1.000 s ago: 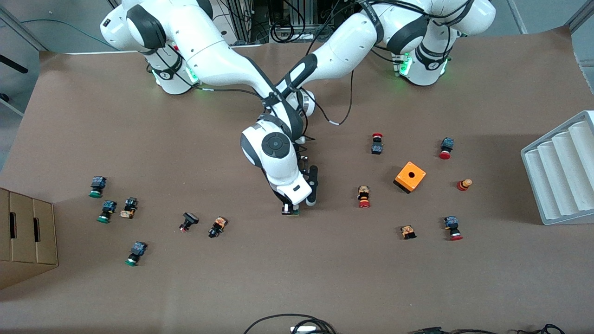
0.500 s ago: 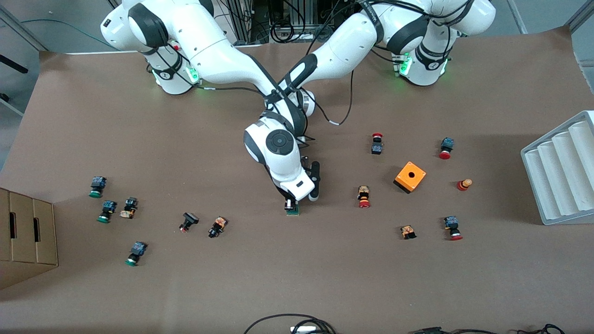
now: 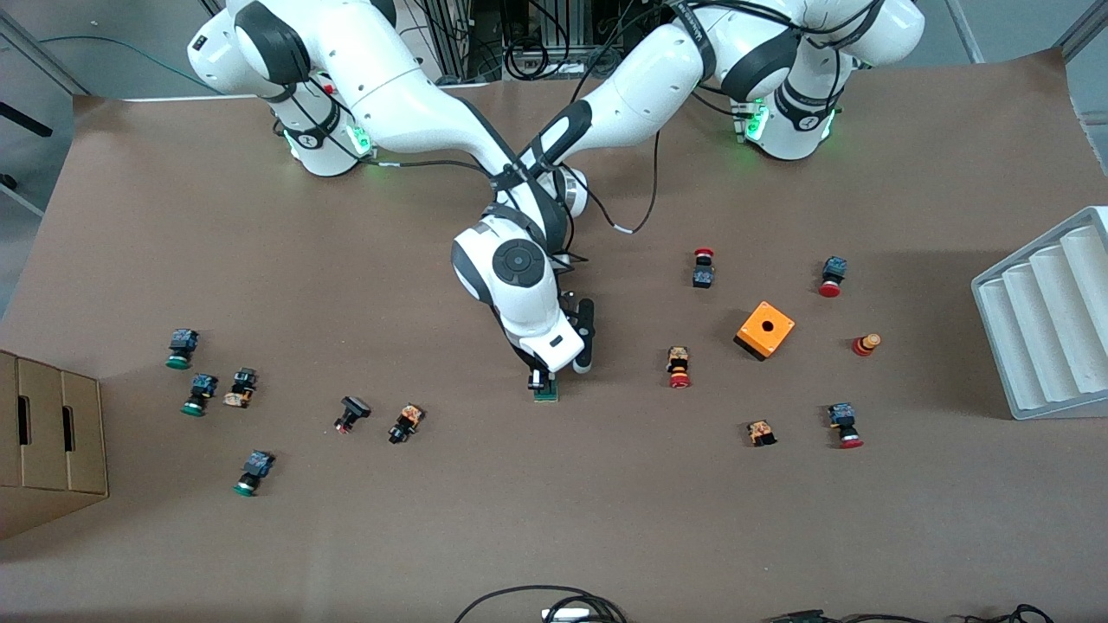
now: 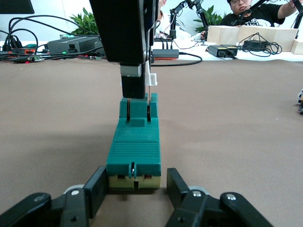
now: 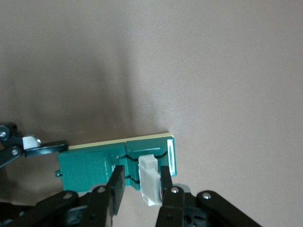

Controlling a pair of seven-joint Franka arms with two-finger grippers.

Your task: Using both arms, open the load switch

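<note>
The load switch (image 3: 546, 394) lies flat on the brown bench (image 3: 554, 519) near its middle, a narrow green block held at one end. The left claw (image 4: 134, 182) sits low at the bench, its two black fingers (image 4: 97, 187) pressed against the sides of the switch's end that shows a pale underside, pinching it. The right claw (image 5: 140, 182) comes down from above onto the other end, over the switch, and its fingers (image 5: 115, 182) stand part open around the small white end piece (image 5: 148, 178) that stands up from the green body. In the front view the right arm's white wrist (image 3: 519, 290) covers most of the left claw, and only the tip of the switch shows just below it. An orange box (image 3: 765, 330) rests well apart, toward the left arm's end of the bench.
</note>
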